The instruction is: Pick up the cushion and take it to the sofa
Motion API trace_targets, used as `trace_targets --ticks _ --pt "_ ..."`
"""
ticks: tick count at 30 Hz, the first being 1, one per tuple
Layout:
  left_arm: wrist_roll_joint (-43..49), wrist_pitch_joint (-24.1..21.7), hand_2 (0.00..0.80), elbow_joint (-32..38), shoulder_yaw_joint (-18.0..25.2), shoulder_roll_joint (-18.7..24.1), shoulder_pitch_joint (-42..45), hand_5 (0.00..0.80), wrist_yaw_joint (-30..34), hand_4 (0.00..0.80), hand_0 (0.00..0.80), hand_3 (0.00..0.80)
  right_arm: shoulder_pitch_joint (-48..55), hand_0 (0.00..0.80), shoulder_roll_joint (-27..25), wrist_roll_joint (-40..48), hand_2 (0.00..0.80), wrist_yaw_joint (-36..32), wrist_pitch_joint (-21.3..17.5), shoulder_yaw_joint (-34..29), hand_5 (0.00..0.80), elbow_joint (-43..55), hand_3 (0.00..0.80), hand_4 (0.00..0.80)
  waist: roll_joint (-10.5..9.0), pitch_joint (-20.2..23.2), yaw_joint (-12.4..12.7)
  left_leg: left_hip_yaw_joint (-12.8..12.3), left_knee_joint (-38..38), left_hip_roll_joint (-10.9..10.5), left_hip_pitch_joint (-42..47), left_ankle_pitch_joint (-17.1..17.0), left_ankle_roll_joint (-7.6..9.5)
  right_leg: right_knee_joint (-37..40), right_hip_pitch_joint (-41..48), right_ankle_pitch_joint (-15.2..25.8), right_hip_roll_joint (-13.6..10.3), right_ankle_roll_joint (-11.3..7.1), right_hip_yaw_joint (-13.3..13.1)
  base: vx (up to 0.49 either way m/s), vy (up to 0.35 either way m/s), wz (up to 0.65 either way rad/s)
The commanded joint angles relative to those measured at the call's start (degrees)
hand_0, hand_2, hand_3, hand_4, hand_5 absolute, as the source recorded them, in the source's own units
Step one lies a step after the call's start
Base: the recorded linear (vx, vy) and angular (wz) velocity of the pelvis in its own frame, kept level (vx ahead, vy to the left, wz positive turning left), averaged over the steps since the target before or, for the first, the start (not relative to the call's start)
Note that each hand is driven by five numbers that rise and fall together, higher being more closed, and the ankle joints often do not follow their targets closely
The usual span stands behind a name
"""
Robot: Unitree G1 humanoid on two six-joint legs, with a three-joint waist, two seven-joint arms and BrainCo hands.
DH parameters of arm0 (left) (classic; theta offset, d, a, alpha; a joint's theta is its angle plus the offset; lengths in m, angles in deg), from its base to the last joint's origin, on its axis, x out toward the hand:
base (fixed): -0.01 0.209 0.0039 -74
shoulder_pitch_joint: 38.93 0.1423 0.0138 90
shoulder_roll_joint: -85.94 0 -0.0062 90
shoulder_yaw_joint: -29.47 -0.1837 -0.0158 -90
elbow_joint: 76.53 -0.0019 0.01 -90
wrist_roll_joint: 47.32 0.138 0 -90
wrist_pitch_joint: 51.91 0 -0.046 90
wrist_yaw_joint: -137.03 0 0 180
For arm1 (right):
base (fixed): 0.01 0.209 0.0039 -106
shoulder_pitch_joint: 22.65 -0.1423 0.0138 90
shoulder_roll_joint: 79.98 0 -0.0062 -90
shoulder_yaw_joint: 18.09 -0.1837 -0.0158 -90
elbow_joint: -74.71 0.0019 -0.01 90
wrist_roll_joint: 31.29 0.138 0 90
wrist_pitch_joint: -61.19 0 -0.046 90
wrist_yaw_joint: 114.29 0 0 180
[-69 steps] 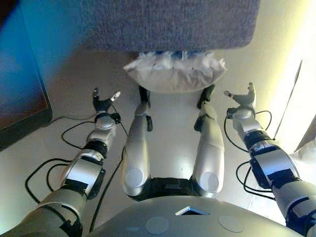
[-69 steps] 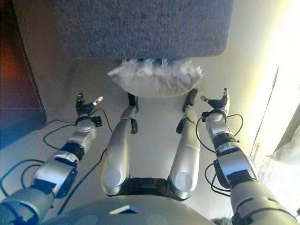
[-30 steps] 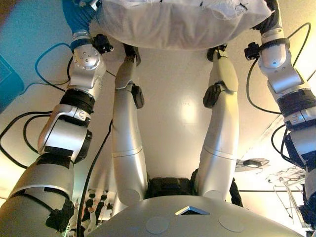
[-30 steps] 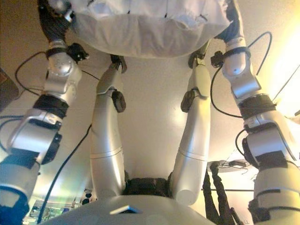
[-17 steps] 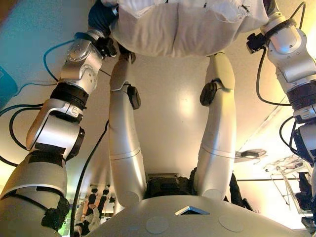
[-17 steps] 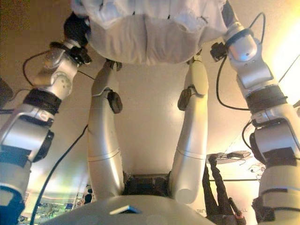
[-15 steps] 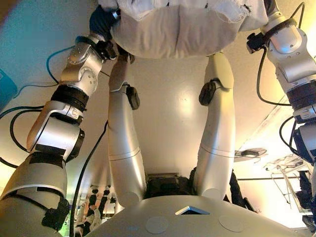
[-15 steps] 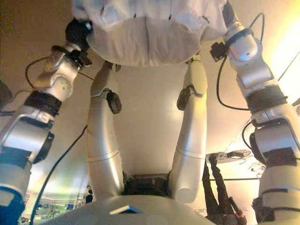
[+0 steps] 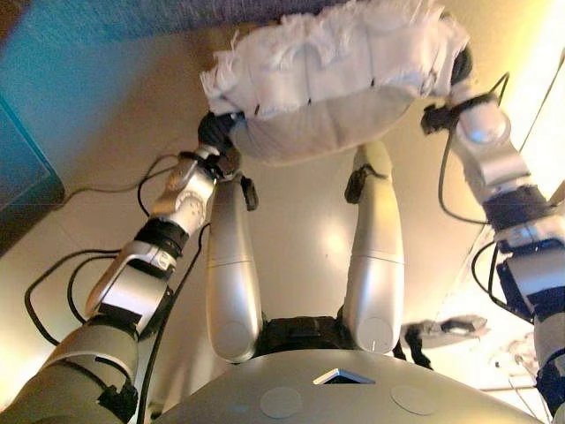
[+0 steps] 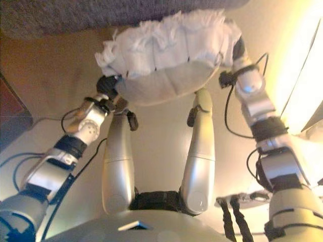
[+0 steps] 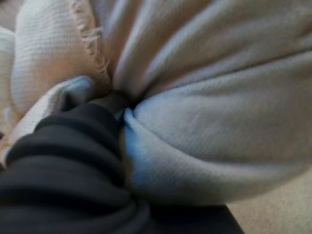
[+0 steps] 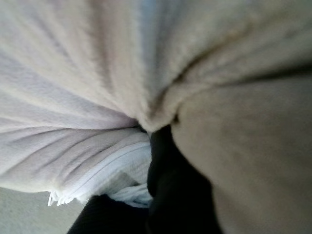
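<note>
The white cushion [image 9: 335, 79] with a frayed fringe hangs above the floor between my two hands, just below the grey sofa's edge [image 9: 132, 13]. My left hand [image 9: 216, 132] is sunk into the cushion's left end. My right hand [image 9: 461, 66] is sunk into its right end. In the left wrist view the cloth [image 11: 219, 122] puckers round the dark cover [image 11: 63, 165]. In the right wrist view the cloth [image 12: 73, 73] folds over the hand [image 12: 170, 185]. The fingers of both hands are hidden in the cushion.
A dark flat object [image 9: 22, 177] stands on the floor at the left. The beige floor [image 9: 106, 106] lies below the cushion. A bright strip [image 10: 308, 75] runs along the right side.
The cushion lay on the floor by the sofa with both hands open beside it. Both hands closed in on its ends and lifted it. The camera has shifted, and the sofa edge shows again.
</note>
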State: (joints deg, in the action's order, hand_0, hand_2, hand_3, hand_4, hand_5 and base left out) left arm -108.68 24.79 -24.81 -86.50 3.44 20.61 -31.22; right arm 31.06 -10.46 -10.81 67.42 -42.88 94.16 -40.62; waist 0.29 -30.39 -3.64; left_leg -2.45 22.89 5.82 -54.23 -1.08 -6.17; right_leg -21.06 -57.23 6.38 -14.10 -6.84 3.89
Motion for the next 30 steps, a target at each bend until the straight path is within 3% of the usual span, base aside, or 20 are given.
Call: trace_targets --ticks 1,7,13,18,23,30 --pt "6.47 -5.15 0.8 16.72 -0.91 -6.19 2.45 0.8 4.34 0.8 0.8 0.8 4.32 0.8 5.31 -2.93 0.8 -2.09 -8.74 0.87 0.8 15.09 0.8 0.8 -0.4 0.6 2.15 -0.91 -4.13 0.04 6.28 -2.6 -0.79 4.57 10.23 -0.23 -1.75 -3.61 4.82 0.047 -0.04 -0.18" --pt "8.81 -5.14 0.8 25.94 1.86 -3.84 12.15 0.8 4.74 0.8 0.8 0.8 16.25 0.8 5.54 -4.81 0.8 -4.58 -10.13 -3.09 0.8 21.92 0.8 0.8 -1.17 0.87 3.06 -3.39 -5.83 0.11 22.61 -0.3 -0.21 5.39 26.93 -2.97 -1.55 -2.69 7.5 0.048 -0.028 -0.15" --pt "13.33 -8.8 0.8 35.12 7.16 -1.95 22.35 0.8 -1.17 0.8 0.8 0.8 27.67 0.8 6.99 -7.9 0.8 -5.26 -12.01 -6.04 0.8 29.53 0.8 0.8 -0.61 7.91 3.7 -4.02 -10.84 0.99 34.81 -0.07 0.16 8.68 39.9 -5.24 -1.1 -1.87 9.26 0.15 -0.021 -0.02" --pt "15.18 -8.11 0.8 42.08 9.4 -3.46 32.16 0.8 -2.09 0.8 0.8 0.8 36.2 0.8 10.16 -8.67 0.8 -5.46 -11.46 -8.1 0.8 34.88 0.8 0.8 -0.36 16.06 4.52 -4.02 -18.47 1.12 46.46 -0.47 0.4 15.99 52.17 -5.16 0.64 -1.37 10.85 0.25 -0.017 0.07" --pt "15.71 -6.86 0.8 44.12 9.69 -4.3 37.99 0.8 -4.18 0.8 0.8 0.8 40.5 0.8 10.98 -7.94 0.8 -5.33 -8.94 -8.52 0.8 38.0 0.8 0.8 -0.33 20.88 4.88 -4.46 -22.1 1.79 53.89 -0.05 0.44 19.1 58.97 -5.38 1.67 -0.94 11.61 0.176 -0.016 0.12" --pt "15.32 -5.4 0.8 46.25 10.56 -2.74 40.63 0.8 -3.7 0.8 0.8 0.8 42.87 0.8 10.54 -7.36 0.8 -3.97 -7.48 -8.48 0.8 40.11 0.8 0.8 -0.4 23.67 4.9 -4.77 -26.87 2.41 59.82 -0.04 0.6 22.14 64.41 -5.85 3.06 -0.84 12.34 0.054 -0.055 0.01"
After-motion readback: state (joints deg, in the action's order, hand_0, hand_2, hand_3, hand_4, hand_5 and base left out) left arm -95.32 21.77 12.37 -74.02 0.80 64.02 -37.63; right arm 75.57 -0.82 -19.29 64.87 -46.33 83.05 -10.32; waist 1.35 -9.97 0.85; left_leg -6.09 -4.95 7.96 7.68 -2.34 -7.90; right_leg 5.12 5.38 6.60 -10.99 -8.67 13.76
